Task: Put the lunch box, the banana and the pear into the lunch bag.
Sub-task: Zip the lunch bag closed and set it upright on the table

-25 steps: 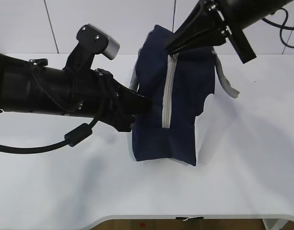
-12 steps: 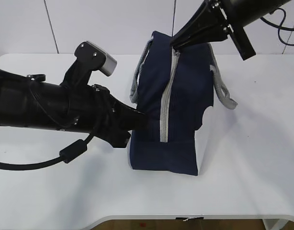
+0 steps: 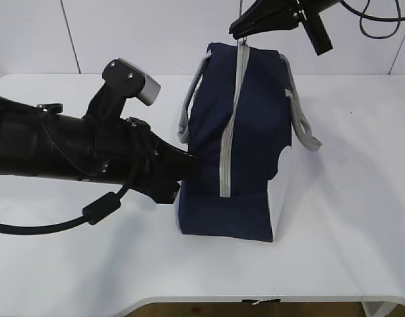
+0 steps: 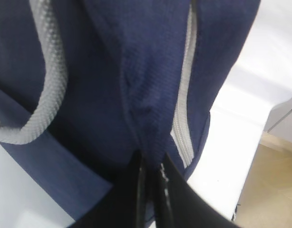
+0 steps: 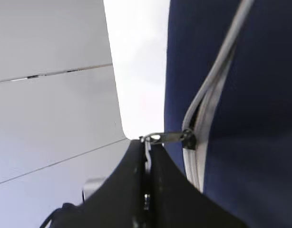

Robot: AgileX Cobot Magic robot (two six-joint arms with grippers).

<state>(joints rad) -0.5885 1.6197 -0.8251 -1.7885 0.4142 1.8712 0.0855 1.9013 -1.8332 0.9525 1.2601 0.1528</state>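
Observation:
The navy lunch bag stands upright mid-table, and its grey zipper runs down the near face. My left gripper is shut on a fold of the bag's fabric low on its left side, beside the zipper. At the bag's top edge my right gripper is shut on the ring pull. In the right wrist view the right gripper pinches the ring, and the slider sits at the zipper's end. The lunch box, the banana and the pear are out of view.
Grey webbing handles hang on the bag's left and right. A white panel shows on its lower right side. The white table ends in a rounded front edge. My left arm lies across the table's left half.
My right gripper has moved toward the table's far side with the ring pull. The bag's top has been drawn back, so the bag stands straighter and taller. The left gripper has kept its pinch.

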